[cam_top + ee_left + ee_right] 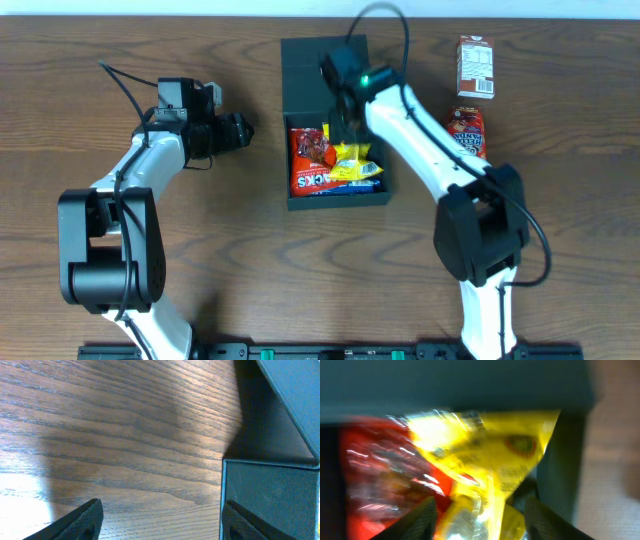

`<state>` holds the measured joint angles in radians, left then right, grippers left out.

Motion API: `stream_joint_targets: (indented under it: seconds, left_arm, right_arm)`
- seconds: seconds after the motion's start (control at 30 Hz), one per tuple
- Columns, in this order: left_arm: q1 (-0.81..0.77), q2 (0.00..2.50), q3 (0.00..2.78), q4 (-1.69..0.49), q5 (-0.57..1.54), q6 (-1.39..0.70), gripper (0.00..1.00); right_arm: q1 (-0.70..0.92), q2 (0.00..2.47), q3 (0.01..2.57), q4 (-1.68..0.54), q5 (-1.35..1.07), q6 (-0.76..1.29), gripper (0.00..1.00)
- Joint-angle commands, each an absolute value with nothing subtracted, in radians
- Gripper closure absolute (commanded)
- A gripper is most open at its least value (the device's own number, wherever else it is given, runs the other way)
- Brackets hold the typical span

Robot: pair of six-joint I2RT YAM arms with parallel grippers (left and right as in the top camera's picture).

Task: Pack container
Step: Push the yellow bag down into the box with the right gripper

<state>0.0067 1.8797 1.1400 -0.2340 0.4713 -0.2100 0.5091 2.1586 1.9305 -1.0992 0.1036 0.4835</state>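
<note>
Yellow packet (485,460) lies within the wide-parted right hand (482,512) (inside container (336,199)).

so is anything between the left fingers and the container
nothing visible does: only wooden table lies between the left fingers and the container, whose wall is close beside one finger

Dark wood-grain table (240,250) under everything. Small brown-and-white carton (476,66) lies flat near the far edge. Just nearer than the carton there's a red snack bag (470,125), partly covered. Well left of the carton: a red packet (310,160), a yellow one (352,160) touching it, and a blue one (350,186).
</note>
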Motion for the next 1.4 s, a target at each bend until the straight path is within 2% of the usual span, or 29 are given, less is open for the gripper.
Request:
stream_joint_targets:
  seconds: [0.0,0.03,0.1,0.13,0.6,0.77,1.07,1.2,1.37]
  left_arm:
    - [0.013,1.896,1.147,-0.233,0.472,-0.209,0.23]
    - [0.013,1.896,1.147,-0.233,0.472,-0.21,0.22]
    - [0.013,1.896,1.147,-0.231,0.472,-0.21,0.22]
    - [0.013,1.896,1.147,-0.229,0.472,-0.209,0.22]
    - [0.013,1.896,1.147,-0.23,0.472,-0.21,0.22]
    - [0.013,1.896,1.147,-0.23,0.472,-0.209,0.22]
    - [0.013,1.896,1.147,-0.231,0.472,-0.209,0.24]
    - [0.013,1.896,1.147,-0.231,0.472,-0.209,0.25]
    - [0.013,1.896,1.147,-0.231,0.472,-0.209,0.25]
  right_arm:
    - [0.514,2.112,2.079,-1.135,0.115,0.404,0.36]
    - [0.514,2.104,2.114,-1.145,0.116,0.385,0.41]
    - [0.514,2.093,2.135,-1.154,0.116,0.361,0.94]
    - [0.514,2.098,2.126,-1.17,0.116,0.361,0.99]
    - [0.509,2.179,1.679,-1.026,0.018,0.313,0.98]
    - [0.508,2.178,1.695,-0.999,0.018,0.289,0.98]
    - [0.503,2.115,2.02,-1.185,0.019,0.201,0.98]
    - [0.494,2.112,1.973,-1.291,0.018,0.2,0.98]
    - [0.495,2.112,1.834,-1.259,-0.017,0.185,0.99]
